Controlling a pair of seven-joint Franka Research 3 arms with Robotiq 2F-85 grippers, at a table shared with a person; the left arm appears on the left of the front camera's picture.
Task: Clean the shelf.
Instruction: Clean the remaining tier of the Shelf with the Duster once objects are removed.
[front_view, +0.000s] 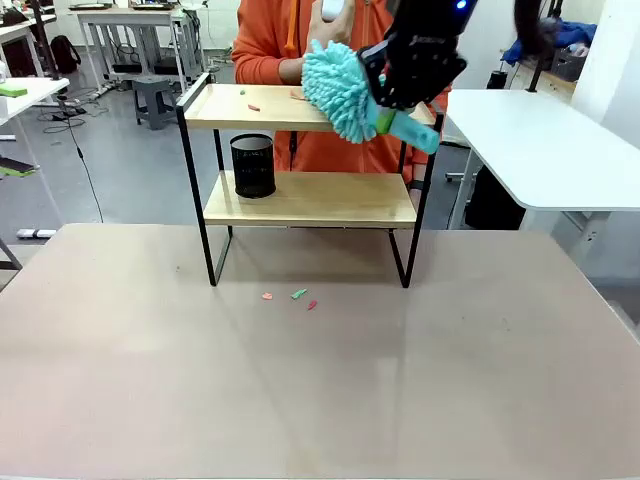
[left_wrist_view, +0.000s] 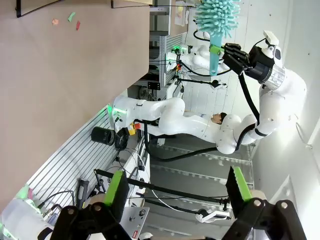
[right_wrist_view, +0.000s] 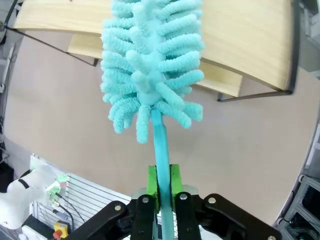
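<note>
Observing shelf (front_view: 330, 202), two light wooden boards in a thin black frame, standing upright on table (front_view: 300, 400), toward its far side and directly before a person (front_view: 265, 40) wearing an orange top. Recording right gripper (right_wrist_view: 162, 187) hovering above the shelf's right end, fingers pressing together on the thin teal handle of a fluffy duster (front_view: 338, 88), green pads pinching it from both sides. Noting the duster head lying over the right half of the shelf's top board, at or just above the wood; failing to resolve actual contact from the views. Noting the handle slanting down past the shelf's right rail. Seeing two small scraps (front_view: 254, 107) resting on the top board, left of the duster head. Logging black mesh cup (front_view: 253, 166) sitting upright at the left end of the shelf's lower board. Finding three more coloured bits (front_view: 299, 294) lying on the table just in front of the shelf, between its front legs. Registering left gripper (left_wrist_view: 177, 197) hanging well apart from the shelf, fingers (left_wrist_view: 117, 192) spreading wide, gripping nothing.
</note>
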